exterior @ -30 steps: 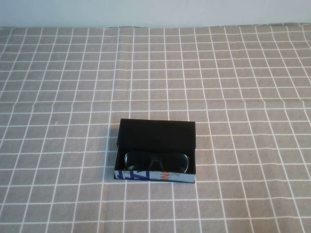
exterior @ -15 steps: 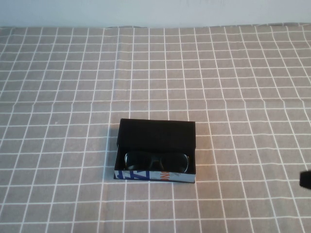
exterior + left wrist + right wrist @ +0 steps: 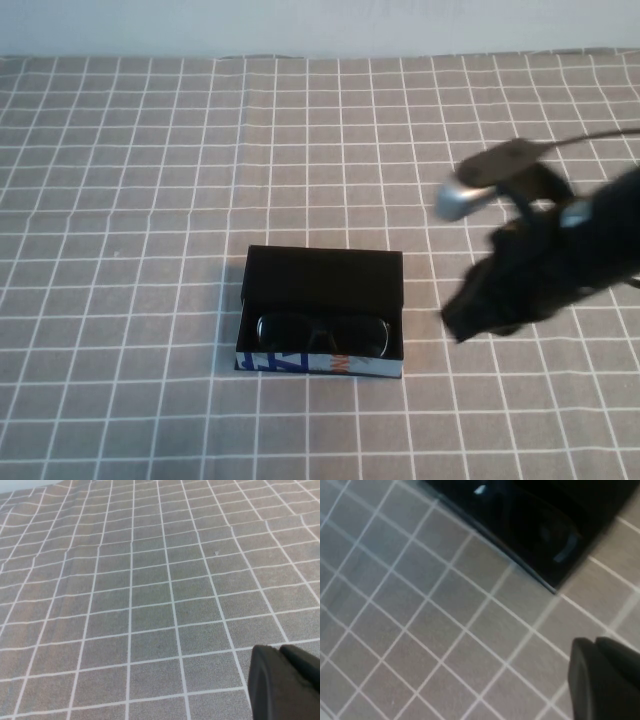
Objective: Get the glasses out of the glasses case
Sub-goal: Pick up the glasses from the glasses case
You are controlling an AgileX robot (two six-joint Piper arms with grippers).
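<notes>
The glasses case (image 3: 320,312) lies open on the bench (image 3: 120,180), near the front centre of the grey, white-gridded cloth that covers it. Its black flap lid is folded back on the far side; its white printed edge faces the robot. The glasses (image 3: 322,333) rest inside the case, lenses just behind the printed edge.

The right end effector (image 3: 462,322) hangs above the bench to the right of the case, near it but clear of it; it appears blurred, and it is clenched. In the right wrist view a corner of the case (image 3: 540,525) shows.

The left end effector (image 3: 285,682) shows only in its own wrist view, over bare cloth; it is clenched.
</notes>
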